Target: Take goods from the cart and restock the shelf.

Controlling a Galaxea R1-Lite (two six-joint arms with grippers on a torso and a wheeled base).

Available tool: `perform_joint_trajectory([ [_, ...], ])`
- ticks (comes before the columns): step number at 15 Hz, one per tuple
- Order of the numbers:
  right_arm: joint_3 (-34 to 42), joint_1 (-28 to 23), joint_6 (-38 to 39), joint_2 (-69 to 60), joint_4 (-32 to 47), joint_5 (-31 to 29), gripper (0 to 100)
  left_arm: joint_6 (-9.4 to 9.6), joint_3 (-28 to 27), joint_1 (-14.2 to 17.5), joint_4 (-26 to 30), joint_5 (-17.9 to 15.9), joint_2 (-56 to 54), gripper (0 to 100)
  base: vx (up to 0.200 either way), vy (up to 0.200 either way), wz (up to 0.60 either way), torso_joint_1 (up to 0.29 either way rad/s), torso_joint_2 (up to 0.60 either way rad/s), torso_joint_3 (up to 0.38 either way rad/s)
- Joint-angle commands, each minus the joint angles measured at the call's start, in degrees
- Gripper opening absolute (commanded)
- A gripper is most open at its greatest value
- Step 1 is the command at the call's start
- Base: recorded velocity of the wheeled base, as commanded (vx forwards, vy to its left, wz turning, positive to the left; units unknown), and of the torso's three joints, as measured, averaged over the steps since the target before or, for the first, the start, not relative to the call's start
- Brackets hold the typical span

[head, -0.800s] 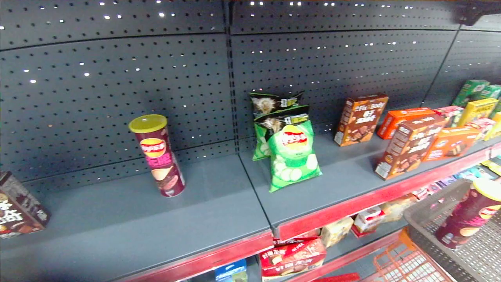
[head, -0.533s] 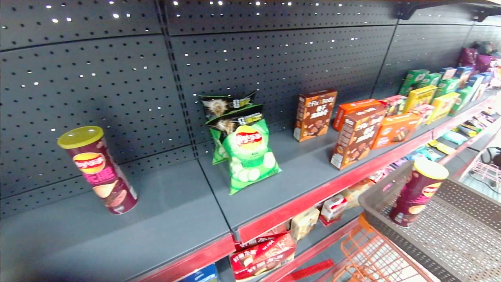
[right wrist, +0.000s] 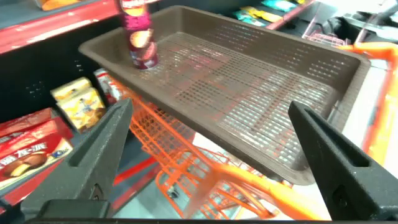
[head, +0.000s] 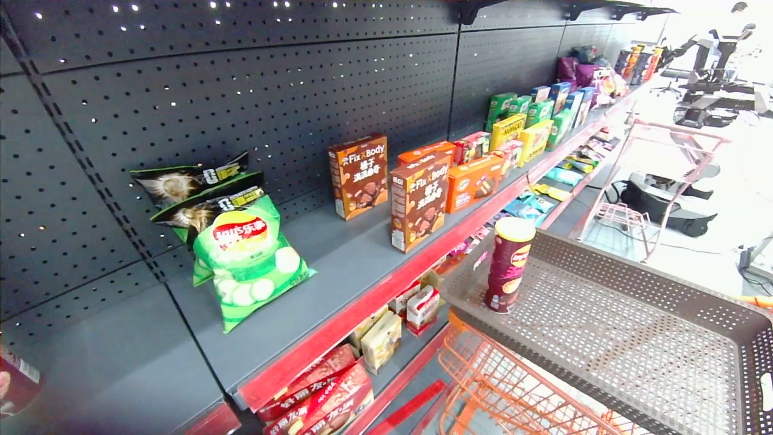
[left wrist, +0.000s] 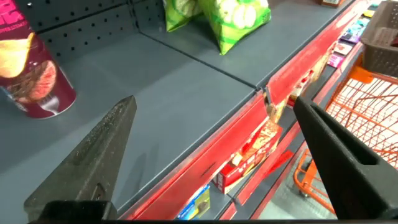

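Left gripper [left wrist: 214,104] and right gripper [right wrist: 210,112] both spread wide, empty. I'd take the chip can [head: 509,264] mid-body: likely light, stiff, slick, tips easily.

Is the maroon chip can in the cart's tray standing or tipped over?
Upright. The maroon cylindrical chip can stands on its base on the brown perforated plastic tray, yellow lid on top.
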Motion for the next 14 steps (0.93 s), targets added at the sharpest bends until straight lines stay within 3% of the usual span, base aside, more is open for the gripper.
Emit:
perform_joint_trajectory([
  [1, 0.0, 0.0, 0.0, 0.1, 0.0, 0.0, 100, -0.02, 0.0, 0.0, 0.0, 0.0, 0.0, 100, 0.0, 0.0, 0.0, 0.0, 0.0, 0.0],
  [12, 0.0, 0.0, -0.1, 0.1, 0.1, 1.4, 100, -0.02, 0.0, 0.0, 0.0, 0.0, 0.0, 100, 0.0, 0.0, 0.0, 0.0, 0.0, 0.0],
  [13, -3.5, 0.6, 0.0, 1.3, -1.0, 3.4, 100, -0.02, 0.0, 0.0, 0.0, 0.0, 0.0, 100, 0.0, 0.0, 0.0, 0.0, 0.0, 0.0],
  [14, -16.8, 2.1, 1.0, 16.9, 0.3, 5.1, 100, -0.02, 0.0, 0.0, 0.0, 0.0, 0.0, 100, 0.0, 0.0, 0.0, 0.0, 0.0, 0.0],
])
